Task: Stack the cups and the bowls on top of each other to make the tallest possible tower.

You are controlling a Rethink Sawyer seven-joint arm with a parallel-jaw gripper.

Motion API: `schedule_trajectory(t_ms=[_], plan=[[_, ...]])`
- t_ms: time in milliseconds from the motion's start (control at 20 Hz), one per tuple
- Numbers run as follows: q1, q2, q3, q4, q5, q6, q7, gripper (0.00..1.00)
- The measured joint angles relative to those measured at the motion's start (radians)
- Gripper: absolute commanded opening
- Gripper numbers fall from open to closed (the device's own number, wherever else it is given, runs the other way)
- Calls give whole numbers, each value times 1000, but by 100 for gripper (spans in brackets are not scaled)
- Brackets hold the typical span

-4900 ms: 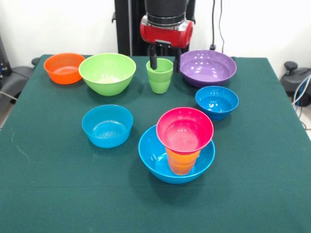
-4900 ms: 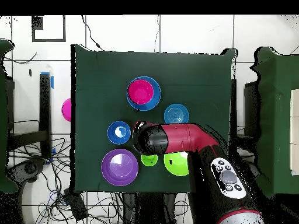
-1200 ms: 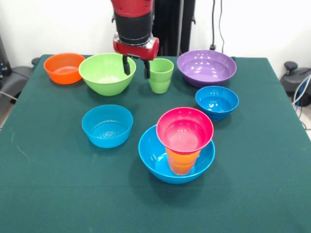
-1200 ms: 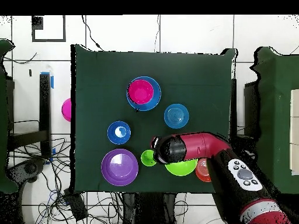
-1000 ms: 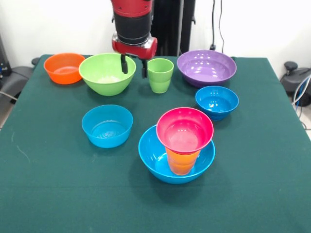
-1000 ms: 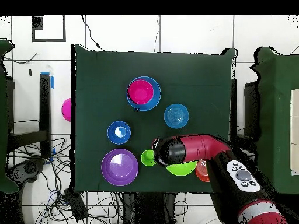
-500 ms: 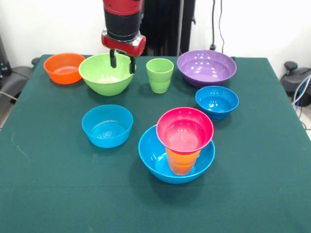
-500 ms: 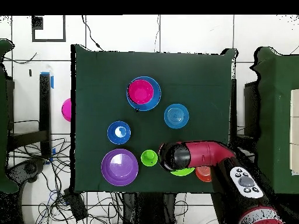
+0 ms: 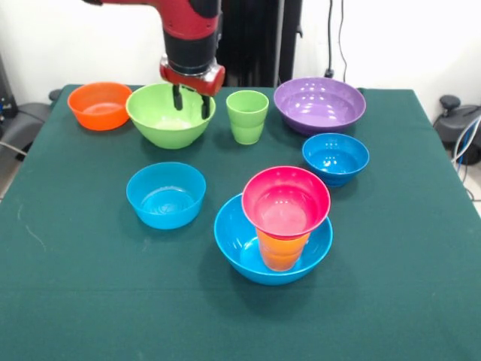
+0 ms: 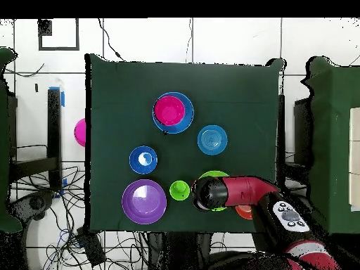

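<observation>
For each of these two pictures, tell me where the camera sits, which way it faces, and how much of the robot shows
Front view: sits across the table, facing the robot; the red arm drops in from above, its gripper open over the lime green bowl.
Overhead view: hangs above, looking straight down, robot base at the bottom; the arm reaches up over that bowl.
Shared: both show the pink-red bowl on the orange cup inside the large blue bowl.

1. The red and black arm (image 9: 189,30) hung down near the worktop's far edge in the front view.
2. Its gripper (image 9: 190,102) pointed straight down, its two dark fingers (image 9: 177,98) apart.
</observation>
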Motion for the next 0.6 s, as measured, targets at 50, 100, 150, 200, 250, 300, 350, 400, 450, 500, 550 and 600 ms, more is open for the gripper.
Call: schedule_trajectory(t_ms=[50,100,150,200,250,300,350,400,450,500,550,600], plan=[[5,27,-7,-2,1,-31,0,100],[7,37,-10,-2,2,-43,0,100],[8,45,-12,-2,3,-52,0,100],[9,52,-14,-2,3,-61,0,100],[10,62,-16,-2,4,-72,0,100],[12,84,-20,-2,8,-98,0,100],[12,88,-20,-2,9,-102,0,100],[12,92,-21,-2,9,-107,0,100],[12,101,-21,-2,11,-115,0,100],[13,102,-22,-2,16,-118,0,100],[13,102,-23,-2,18,-118,0,100],[13,102,-23,-2,20,-118,0,100]])
